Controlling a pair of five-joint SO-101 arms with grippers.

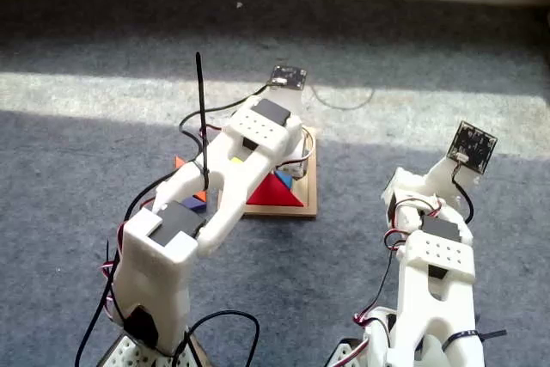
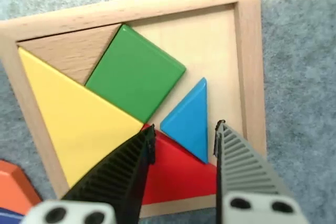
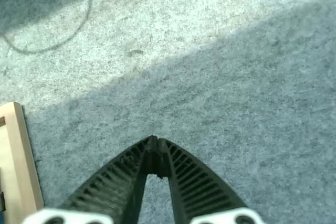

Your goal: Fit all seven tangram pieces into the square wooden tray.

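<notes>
Tangram tray (image 2: 251, 51), five pieces seated, left pincer (image 2: 184, 129) above
In tray: yellow triangle (image 2: 73, 119), green square (image 2: 135, 72), blue triangle (image 2: 189, 116), red triangle (image 2: 178, 177), plain wood triangle; left pincer gapes wide over blue and red; orange piece (image 2: 13, 187) on desk (image 1: 86, 152) at tray's 9 o'clock, shape unclear; right pincer (image 3: 156, 141) pinched closed, empty, at tray's 3 o'clock

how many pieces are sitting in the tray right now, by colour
yellow piece: 1
green piece: 1
blue piece: 1
red piece: 1
plain wood piece: 1
total in the tray: 5
</notes>
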